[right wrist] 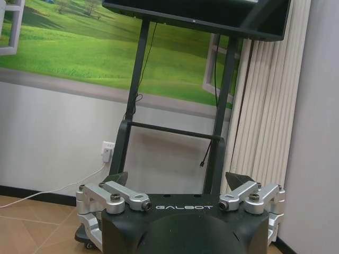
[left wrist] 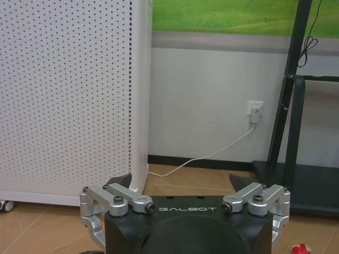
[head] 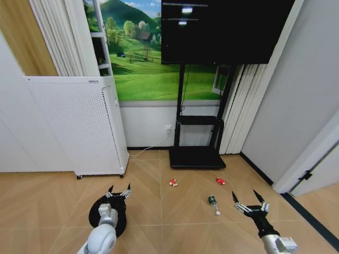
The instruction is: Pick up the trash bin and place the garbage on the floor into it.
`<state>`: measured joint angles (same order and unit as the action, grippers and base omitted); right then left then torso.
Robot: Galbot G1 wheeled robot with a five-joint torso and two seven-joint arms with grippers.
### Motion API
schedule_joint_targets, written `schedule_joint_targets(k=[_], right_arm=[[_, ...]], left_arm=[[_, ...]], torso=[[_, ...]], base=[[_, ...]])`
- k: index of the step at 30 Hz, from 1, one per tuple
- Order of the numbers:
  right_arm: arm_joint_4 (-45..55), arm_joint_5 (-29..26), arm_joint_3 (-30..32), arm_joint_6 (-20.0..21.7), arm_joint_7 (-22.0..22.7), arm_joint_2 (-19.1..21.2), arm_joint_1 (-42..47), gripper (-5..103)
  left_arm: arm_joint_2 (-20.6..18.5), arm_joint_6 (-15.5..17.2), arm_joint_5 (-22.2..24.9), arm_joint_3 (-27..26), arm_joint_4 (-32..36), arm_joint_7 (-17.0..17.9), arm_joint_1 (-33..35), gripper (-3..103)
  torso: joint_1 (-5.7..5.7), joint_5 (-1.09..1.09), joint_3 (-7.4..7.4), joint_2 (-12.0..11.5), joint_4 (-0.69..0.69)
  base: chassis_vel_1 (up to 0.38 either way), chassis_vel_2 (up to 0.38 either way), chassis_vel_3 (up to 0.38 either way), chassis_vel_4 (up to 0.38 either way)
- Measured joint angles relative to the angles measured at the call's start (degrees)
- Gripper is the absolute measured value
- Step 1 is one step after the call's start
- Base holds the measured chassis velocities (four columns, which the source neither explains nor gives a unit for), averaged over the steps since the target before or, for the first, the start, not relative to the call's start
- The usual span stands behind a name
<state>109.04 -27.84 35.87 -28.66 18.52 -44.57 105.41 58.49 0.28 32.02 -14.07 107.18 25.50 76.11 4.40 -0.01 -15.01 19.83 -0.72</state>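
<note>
I find the task not yet begun. The trash bin (head: 107, 216) stands on the floor (head: 175, 222) directly under my left gripper (head: 119, 191), whose fingers are spread wide and hold nothing. My right gripper (head: 249, 202) hangs open and empty near the green bottle (head: 213, 203). The red-and-white wrapper (head: 173, 182) and the small red bit (head: 220, 181) lie ahead, before the TV stand base (head: 196, 157). All three pieces remain uncollected.

Black round trash bin (head: 100, 216) upright on parquet floor (head: 175, 222), red-white wrapper (head: 173, 182), red bit (head: 220, 181), green bottle (head: 213, 203) lying.
</note>
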Motion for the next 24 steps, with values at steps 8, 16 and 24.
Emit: schedule_joint_targets(k=[8, 16, 24], right_arm=[[-1.4, 1.9, -1.9, -0.9, -0.7, -2.2, -0.6, 100], [-2.9, 3.1, -2.9, -1.6, -1.0, -3.0, -1.4, 100], [-5.6, 4.1, -4.2, -3.4, -1.9, -3.6, -2.5, 100]], left_arm=[[-2.1, -0.9, 0.5, -4.2, 1.7, -0.4, 6.2, 100], [-3.0, -0.9, 0.2, -5.7, 2.7, 0.4, 8.9, 100], [-5.9, -2.9, 3.9, -11.7, 4.5, 1.1, 15.1, 100]], torso=[[-0.8, 0.01, 1.65, -2.5, 0.0], [-1.35, 0.0, 2.8, -4.1, -0.01], [-1.76, 0.0, 3.43, -5.2, 0.0]], base=[[0.0, 0.0, 0.0, 0.0], [0.0, 0.0, 0.0, 0.0], [0.0, 0.0, 0.0, 0.0]])
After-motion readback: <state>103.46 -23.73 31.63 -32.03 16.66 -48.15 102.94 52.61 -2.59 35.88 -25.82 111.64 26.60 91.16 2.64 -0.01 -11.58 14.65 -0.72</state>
